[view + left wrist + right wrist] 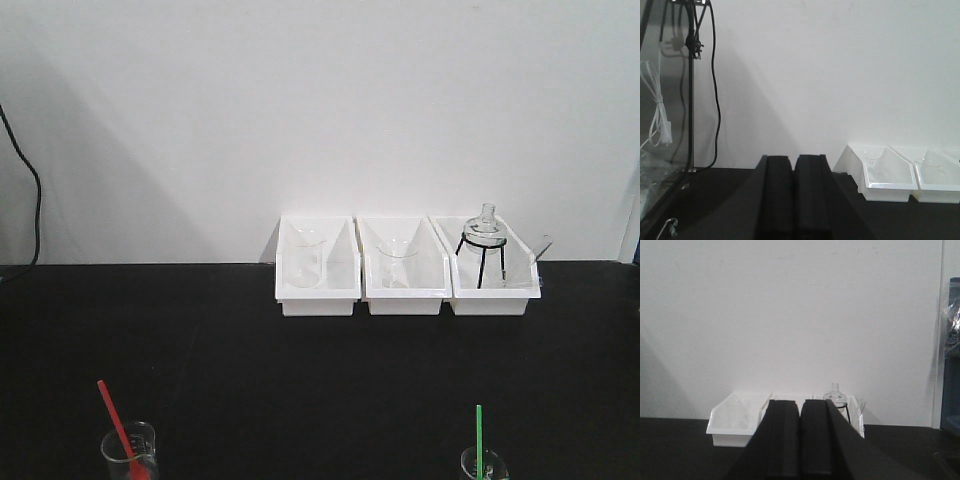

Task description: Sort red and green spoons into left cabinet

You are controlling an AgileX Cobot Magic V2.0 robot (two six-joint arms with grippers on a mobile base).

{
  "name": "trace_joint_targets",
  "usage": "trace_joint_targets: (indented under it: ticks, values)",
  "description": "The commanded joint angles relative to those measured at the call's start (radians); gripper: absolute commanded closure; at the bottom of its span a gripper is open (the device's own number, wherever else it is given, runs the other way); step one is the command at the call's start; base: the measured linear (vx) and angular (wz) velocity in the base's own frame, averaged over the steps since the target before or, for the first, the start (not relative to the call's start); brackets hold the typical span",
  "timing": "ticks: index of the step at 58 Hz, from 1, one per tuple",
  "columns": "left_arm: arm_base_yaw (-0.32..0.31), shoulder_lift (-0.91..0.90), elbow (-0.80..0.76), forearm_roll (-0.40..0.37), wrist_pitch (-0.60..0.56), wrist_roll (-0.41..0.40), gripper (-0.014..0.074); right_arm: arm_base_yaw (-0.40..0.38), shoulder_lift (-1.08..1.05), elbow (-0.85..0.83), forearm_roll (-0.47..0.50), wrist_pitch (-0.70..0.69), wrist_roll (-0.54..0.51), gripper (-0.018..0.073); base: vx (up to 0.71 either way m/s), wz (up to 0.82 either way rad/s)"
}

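A black table (300, 370) runs to a white wall. Our left gripper (792, 200) and right gripper (799, 440) are pinched closed on nothing. The red spoon (116, 422) and the green spoon (479, 435) each stand in a beaker (128, 455) at the near edge. We judge nothing sorted yet, and the left cabinet is partly in sight.

Three bins sit side by side at the back of the tabletop (250, 380), right of centre, against the wall (300, 120): left bin (318, 305) holds a bin beaker (306, 262), middle bin (405, 305) holds a glass (397, 265), right bin (490, 305) holds a flask (485, 232) on a tripod (482, 262). At the front edge, front-left beaker (128, 450) has the left spoon (115, 415) in it, leaning left; well apart to the right, front-right beaker (484, 466) has the right spoon (479, 435) standing upright in it. Cable (30, 200) hangs down the wall at far left.
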Motion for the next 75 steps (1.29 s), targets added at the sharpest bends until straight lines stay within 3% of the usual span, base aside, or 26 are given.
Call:
trace_joint_targets:
  ticks: [1, 17, 32, 42, 49, 67, 75]
  values:
    - [-0.002, 0.17, -0.139, 0.0, -0.055, 0.009, 0.0597, -0.005, 0.164, -0.146, -0.011, -0.02, -0.029, 0.0561, 0.0, 0.0]
    - [-0.002, 0.456, -0.324, -0.001, -0.049, 0.009, 0.0597, -0.005, 0.442, -0.31, 0.019, -0.022, -0.023, 0.0561, 0.0, 0.0]
    - [-0.002, 0.514, -0.322, -0.001, -0.04, 0.01, 0.0581, -0.005, 0.51, -0.315, 0.046, 0.015, -0.022, 0.0554, 0.0, 0.0]
    - [-0.002, 0.52, -0.322, -0.001, -0.04, 0.01, 0.0501, -0.005, 0.511, -0.315, 0.044, 0.054, -0.023, 0.0493, 0.0, 0.0]
    - [-0.002, 0.52, -0.322, -0.001, -0.035, 0.01, 0.0399, -0.005, 0.511, -0.315, 0.045, 0.053, -0.023, 0.0391, 0.0, 0.0]
    - [-0.002, 0.52, -0.322, -0.002, -0.025, 0.009, 0.0048, -0.005, 0.511, -0.315, 0.094, 0.075, -0.021, -0.0087, 0.0, 0.0]
    - [-0.002, 0.52, -0.322, -0.003, -0.012, -0.001, -0.0008, -0.005, 0.515, -0.315, 0.123, 0.123, -0.038, -0.0172, 0.0, 0.0]
